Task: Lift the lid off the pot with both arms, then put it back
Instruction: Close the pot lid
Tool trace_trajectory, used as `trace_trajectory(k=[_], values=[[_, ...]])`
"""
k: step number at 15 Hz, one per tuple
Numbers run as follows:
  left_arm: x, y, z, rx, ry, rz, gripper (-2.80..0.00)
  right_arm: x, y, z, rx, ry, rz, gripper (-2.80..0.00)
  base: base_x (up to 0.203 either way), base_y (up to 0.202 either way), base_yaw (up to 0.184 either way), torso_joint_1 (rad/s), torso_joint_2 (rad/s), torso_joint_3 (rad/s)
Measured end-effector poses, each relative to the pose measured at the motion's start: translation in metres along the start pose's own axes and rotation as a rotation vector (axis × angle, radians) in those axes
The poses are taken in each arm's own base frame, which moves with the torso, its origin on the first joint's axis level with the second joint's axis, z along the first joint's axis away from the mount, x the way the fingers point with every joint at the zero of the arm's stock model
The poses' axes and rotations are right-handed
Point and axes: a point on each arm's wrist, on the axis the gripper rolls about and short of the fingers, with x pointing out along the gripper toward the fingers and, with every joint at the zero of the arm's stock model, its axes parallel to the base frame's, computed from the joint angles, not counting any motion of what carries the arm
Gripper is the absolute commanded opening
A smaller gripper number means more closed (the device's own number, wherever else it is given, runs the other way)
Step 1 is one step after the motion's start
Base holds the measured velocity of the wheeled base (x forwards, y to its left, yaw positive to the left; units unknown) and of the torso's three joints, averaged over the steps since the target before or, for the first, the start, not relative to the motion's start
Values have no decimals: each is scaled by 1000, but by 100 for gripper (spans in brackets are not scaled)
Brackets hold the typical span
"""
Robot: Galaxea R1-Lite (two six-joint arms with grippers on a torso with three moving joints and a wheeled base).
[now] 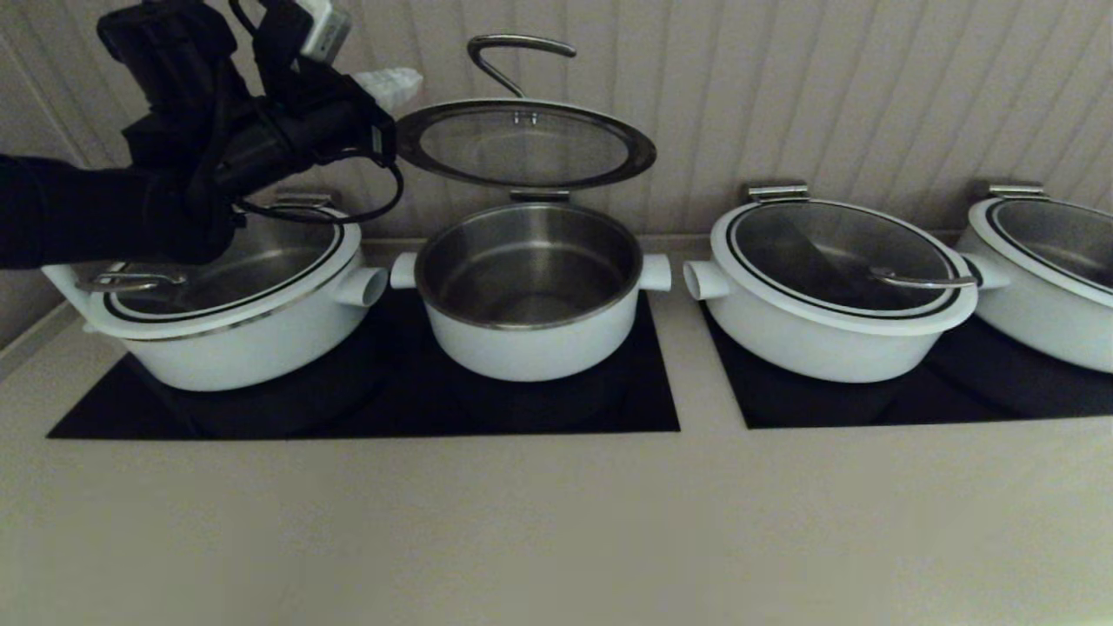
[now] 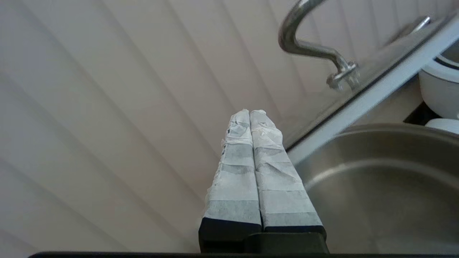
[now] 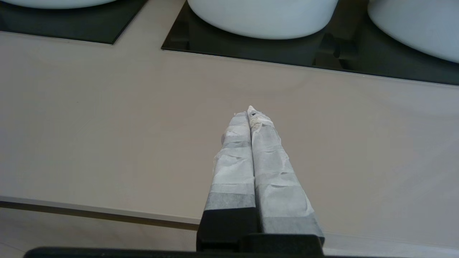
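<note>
The lid (image 1: pixel 526 143) is raised above the open pot (image 1: pixel 530 287), its steel wire handle (image 1: pixel 513 54) pointing up by the back wall. The pot stands at the centre on a black hob and its steel bowl looks empty. My left gripper (image 1: pixel 396 85) is shut and empty, high up at the lid's left rim; I cannot tell whether it touches. The left wrist view shows its taped fingertips (image 2: pixel 250 113) beside the lid's white rim (image 2: pixel 376 89), with the pot's bowl (image 2: pixel 387 179) below. My right gripper (image 3: pixel 250 111) is shut and empty, over the bare counter in front of the hobs, outside the head view.
Wider white pots with closed glass lids stand left (image 1: pixel 235 296), right (image 1: pixel 835 287) and far right (image 1: pixel 1043 278) of the pot. Two black hob plates (image 1: pixel 365 400) (image 1: pixel 956 391) lie under them. A ribbed wall is close behind. The counter's front edge (image 3: pixel 89 209) is near my right gripper.
</note>
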Motion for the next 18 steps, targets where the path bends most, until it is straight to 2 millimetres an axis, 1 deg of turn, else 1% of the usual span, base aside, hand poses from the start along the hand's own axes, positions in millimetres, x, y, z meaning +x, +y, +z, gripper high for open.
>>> trace_trajectory(k=[8, 18], values=[[1, -7, -10, -14, 21, -15, -280, 0, 0, 0, 0, 0, 0, -280, 0, 0, 0, 0, 0, 0], [-16, -21, -17, -28, 52, -34, -280, 0, 0, 0, 0, 0, 0, -280, 0, 0, 0, 0, 0, 0]])
